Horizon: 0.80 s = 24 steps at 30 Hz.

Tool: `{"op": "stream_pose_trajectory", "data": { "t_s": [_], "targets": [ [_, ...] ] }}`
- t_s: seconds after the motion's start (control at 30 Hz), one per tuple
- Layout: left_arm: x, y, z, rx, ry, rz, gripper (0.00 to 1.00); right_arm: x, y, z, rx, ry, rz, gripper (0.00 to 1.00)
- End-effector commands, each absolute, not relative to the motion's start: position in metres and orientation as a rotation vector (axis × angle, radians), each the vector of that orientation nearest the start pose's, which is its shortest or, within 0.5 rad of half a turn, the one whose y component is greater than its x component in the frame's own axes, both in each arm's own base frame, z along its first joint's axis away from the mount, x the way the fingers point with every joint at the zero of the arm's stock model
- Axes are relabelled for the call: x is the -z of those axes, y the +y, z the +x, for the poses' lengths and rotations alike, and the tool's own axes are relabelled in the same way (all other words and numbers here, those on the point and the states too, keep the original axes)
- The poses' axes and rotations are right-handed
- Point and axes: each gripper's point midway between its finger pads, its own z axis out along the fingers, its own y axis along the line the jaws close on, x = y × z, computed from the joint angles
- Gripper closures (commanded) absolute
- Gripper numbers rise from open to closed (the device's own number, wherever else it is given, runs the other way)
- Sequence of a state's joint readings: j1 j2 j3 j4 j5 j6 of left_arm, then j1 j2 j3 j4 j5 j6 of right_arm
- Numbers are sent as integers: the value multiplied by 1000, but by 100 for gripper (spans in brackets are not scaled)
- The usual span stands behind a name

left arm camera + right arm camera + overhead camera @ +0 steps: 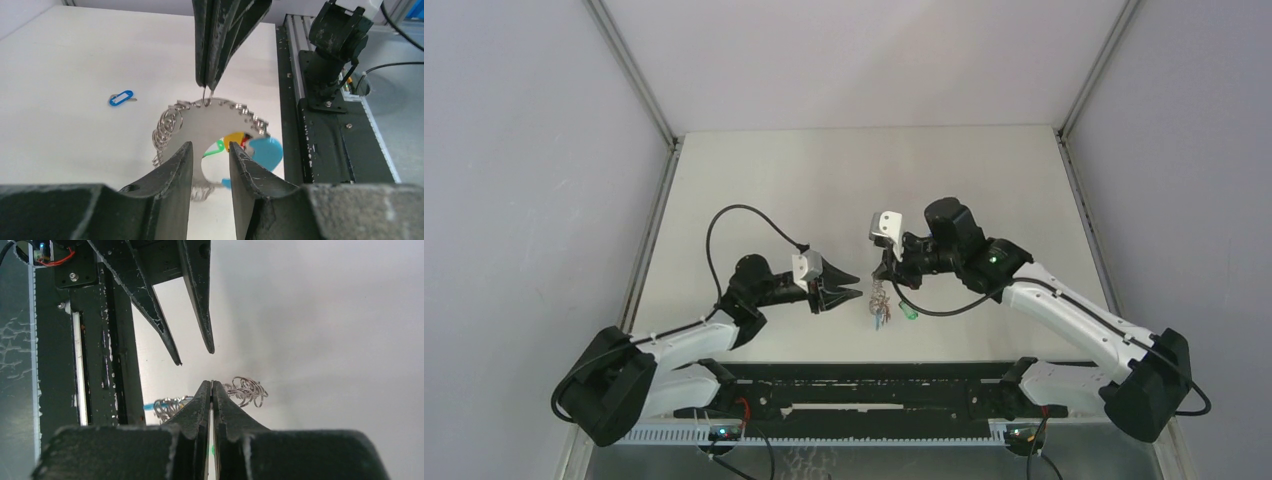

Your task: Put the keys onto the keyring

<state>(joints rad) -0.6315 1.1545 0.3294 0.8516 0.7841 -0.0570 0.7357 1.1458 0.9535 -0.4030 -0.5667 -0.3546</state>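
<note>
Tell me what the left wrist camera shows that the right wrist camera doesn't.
Only the left wrist: a loose blue-tagged key lying on the table, apart from the keyring, plus a yellow tag and a green tag showing behind it. Only the right wrist: red wiring at the corner of the frame. Both: the right gripper shut on the keyring's silver links, with the left gripper open, facing it.

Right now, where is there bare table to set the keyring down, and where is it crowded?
Bare: the table along the back wall. Crowded: the middle, where the open left pincer faces the keyring hanging from the shut right pincer. A blue-tagged key lies past it on the far side, seen only by the left wrist.
</note>
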Motion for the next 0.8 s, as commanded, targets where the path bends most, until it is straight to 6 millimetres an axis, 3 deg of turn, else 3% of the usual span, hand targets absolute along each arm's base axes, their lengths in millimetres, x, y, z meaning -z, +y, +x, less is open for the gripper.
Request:
{"op": "stream_pose_trajectory", "data": {
  "t_s": [0.0,0.4,0.77],
  "targets": [
    [-194,-289,194,1057,1240,1077,62,-218,278,189,-746,1711,-1475,100],
    [-213,-303,186,1202,1162,1044,65,-217,292,193,-749,1730,-1516,100],
    [-213,-317,187,1229,1149,1062,66,-217,296,192,-767,1716,-1524,100]
  ]
}}
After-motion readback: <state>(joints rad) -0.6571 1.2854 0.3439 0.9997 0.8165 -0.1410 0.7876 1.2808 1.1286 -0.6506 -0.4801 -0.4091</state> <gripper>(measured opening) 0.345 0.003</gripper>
